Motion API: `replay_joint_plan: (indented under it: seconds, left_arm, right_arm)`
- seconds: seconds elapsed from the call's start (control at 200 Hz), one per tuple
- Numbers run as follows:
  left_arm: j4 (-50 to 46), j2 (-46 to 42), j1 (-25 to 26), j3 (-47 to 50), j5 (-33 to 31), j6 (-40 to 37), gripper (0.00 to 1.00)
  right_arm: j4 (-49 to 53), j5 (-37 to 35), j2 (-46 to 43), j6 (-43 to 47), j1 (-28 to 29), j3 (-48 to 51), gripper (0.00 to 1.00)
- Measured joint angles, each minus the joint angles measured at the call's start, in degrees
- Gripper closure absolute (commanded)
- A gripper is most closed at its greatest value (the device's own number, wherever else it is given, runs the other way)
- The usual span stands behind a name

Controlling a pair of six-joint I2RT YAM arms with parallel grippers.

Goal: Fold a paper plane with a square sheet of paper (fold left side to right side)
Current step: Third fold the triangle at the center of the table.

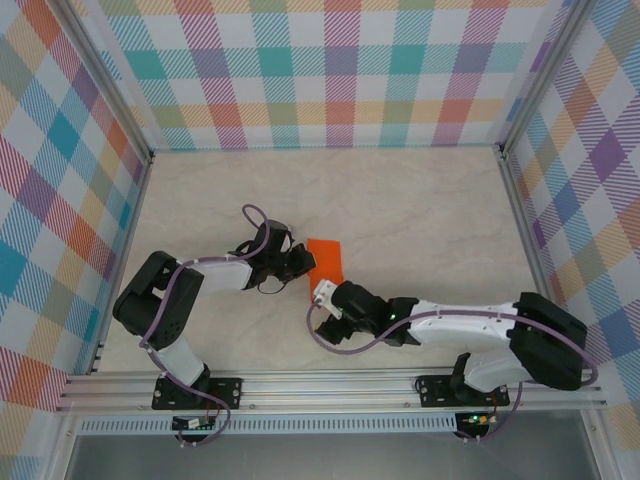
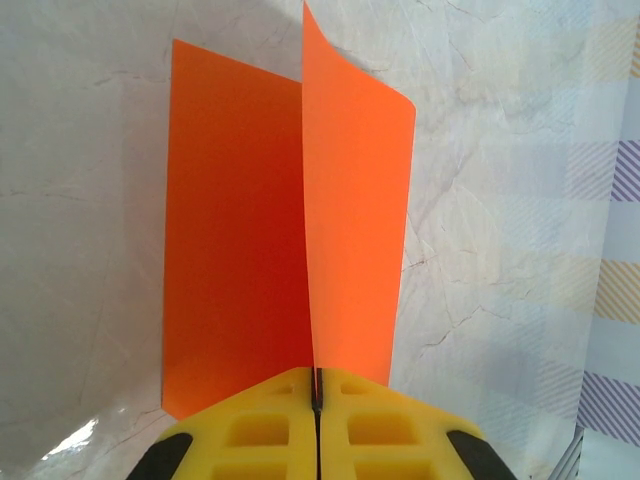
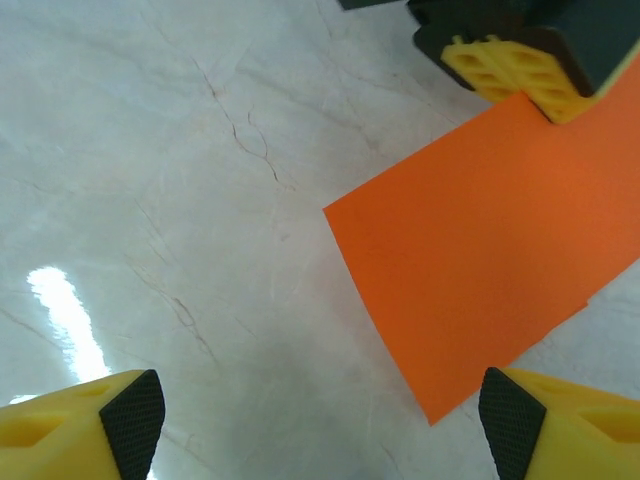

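Observation:
The square sheet of paper (image 1: 325,258) is bright orange and lies mid-table between the two arms. In the left wrist view one part of the paper (image 2: 235,220) lies flat while another flap (image 2: 355,220) stands upright, pinched at its near edge by my left gripper (image 2: 318,385), which is shut on it. From above, the left gripper (image 1: 303,262) sits at the sheet's left edge. My right gripper (image 1: 322,303) hovers just in front of the sheet's near corner. Its jaws (image 3: 320,415) stand wide open over bare table, the paper (image 3: 480,260) just short of the right finger.
The marble-patterned tabletop (image 1: 420,210) is bounded by plaid walls and metal frame rails (image 1: 330,385) at the near edge. Both arms crowd the centre. The left gripper's yellow fingers (image 3: 510,70) show at the top of the right wrist view.

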State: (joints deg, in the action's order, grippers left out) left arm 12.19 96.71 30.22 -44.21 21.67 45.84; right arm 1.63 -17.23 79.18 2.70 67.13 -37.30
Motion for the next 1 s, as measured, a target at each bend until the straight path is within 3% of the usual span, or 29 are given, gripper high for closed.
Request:
replay_joint_plan:
  seconds: [0.39,0.525,0.705,0.82,1.0]
  left_arm:
    - [0.0,0.0,0.0,0.0,0.3,0.0,0.97]
    - [-0.2,0.0,0.0,0.0,0.3,0.0,0.97]
    - [-0.3,0.0,0.0,0.0,0.3,-0.2,0.97]
    - [-1.5,0.0,0.0,-0.3,0.3,-0.7,0.85]
    - [-5.5,-1.2,-0.3,-0.9,0.2,-3.5,0.60]
  right_arm:
    - [-4.3,-11.6,15.2,10.9,2.7,-8.5,0.25]
    - [-5.9,-13.6,17.0,12.2,2.7,-9.0,0.42]
    - [-6.1,-15.2,17.4,12.5,2.7,-9.0,0.77]
    - [-6.3,-15.4,17.4,12.6,2.6,-9.0,1.00]
    - [-5.6,-15.0,17.4,12.5,2.2,-9.0,1.00]
